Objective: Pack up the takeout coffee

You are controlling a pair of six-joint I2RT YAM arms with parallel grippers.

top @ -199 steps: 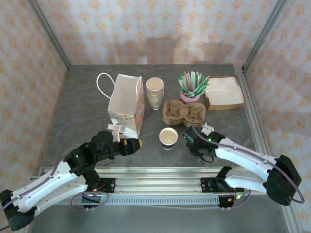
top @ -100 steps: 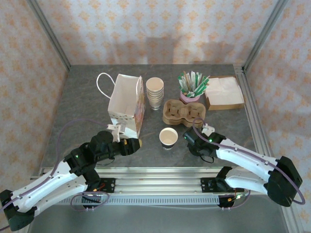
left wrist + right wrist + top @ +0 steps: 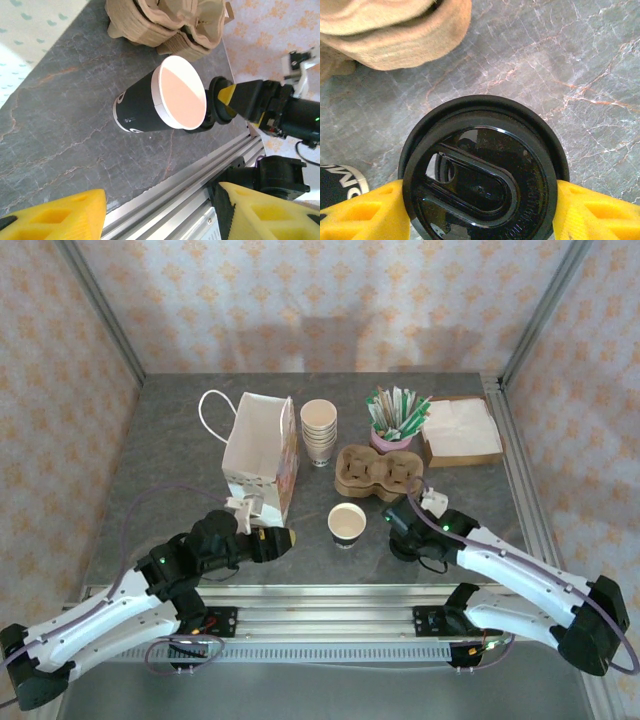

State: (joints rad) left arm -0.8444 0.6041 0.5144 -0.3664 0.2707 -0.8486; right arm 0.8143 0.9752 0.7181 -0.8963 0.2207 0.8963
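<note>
Closing in over the last second, the right gripper (image 3: 480, 200) is now seen clamped on a black lid (image 3: 480, 170), its yellow fingers (image 3: 355, 210) pressed against both sides of the rim; a lid is thus judged secured for capping. The left gripper (image 3: 160, 200) is held nearby with its fingers apart and nothing between them. Just beyond, between the two grippers, the coffee cup (image 3: 347, 522) is stood upright on the table (image 3: 180, 440), as yet uncapped and unmoved. Farther back, the cardboard cup carrier (image 3: 378, 472) and the paper bag (image 3: 262, 445) are left waiting, so packing is judged barely begun.
</note>
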